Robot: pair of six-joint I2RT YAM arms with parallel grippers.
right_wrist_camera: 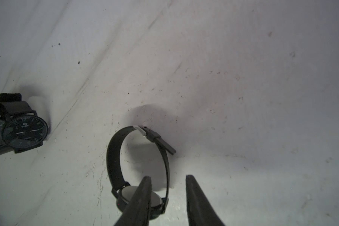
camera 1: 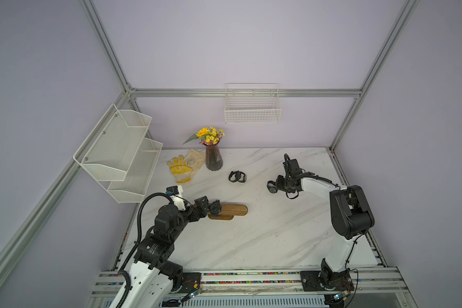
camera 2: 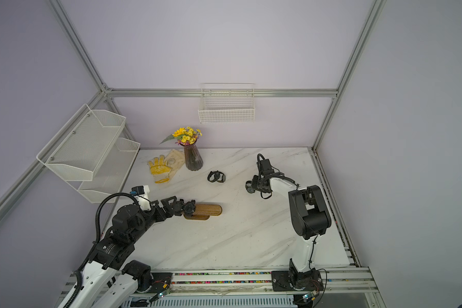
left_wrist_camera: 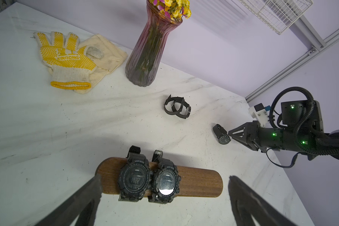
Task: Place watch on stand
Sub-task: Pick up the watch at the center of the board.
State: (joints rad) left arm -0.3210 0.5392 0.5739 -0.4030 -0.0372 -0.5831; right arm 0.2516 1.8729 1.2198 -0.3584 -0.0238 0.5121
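Note:
The stand [camera 1: 235, 209] [left_wrist_camera: 200, 182] is a brown wooden bar on an oval base, at the front left of the marble table. Two chunky black sport watches [left_wrist_camera: 134, 176] [left_wrist_camera: 165, 180] sit side by side round its left part. My left gripper [camera 1: 208, 208] [left_wrist_camera: 164, 181] is open, its fingers wide on either side of the bar's watch end. A slim black watch [right_wrist_camera: 137, 160] [camera 1: 272, 188] lies on the table at the right. My right gripper [right_wrist_camera: 167, 177] [camera 1: 277, 184] is partly open over it: one finger reaches inside the strap loop, the other stays outside, and there is a gap around the strap.
Two more slim black watches [camera 1: 237, 176] [right_wrist_camera: 18, 127] lie together mid-table. A ribbed vase of yellow flowers [camera 1: 213, 157] and a yellow-dotted glove on a cloth [camera 1: 180, 166] stand at the back left. A white mesh shelf [camera 1: 120, 149] and a wire basket [camera 1: 252, 109] hang on the walls.

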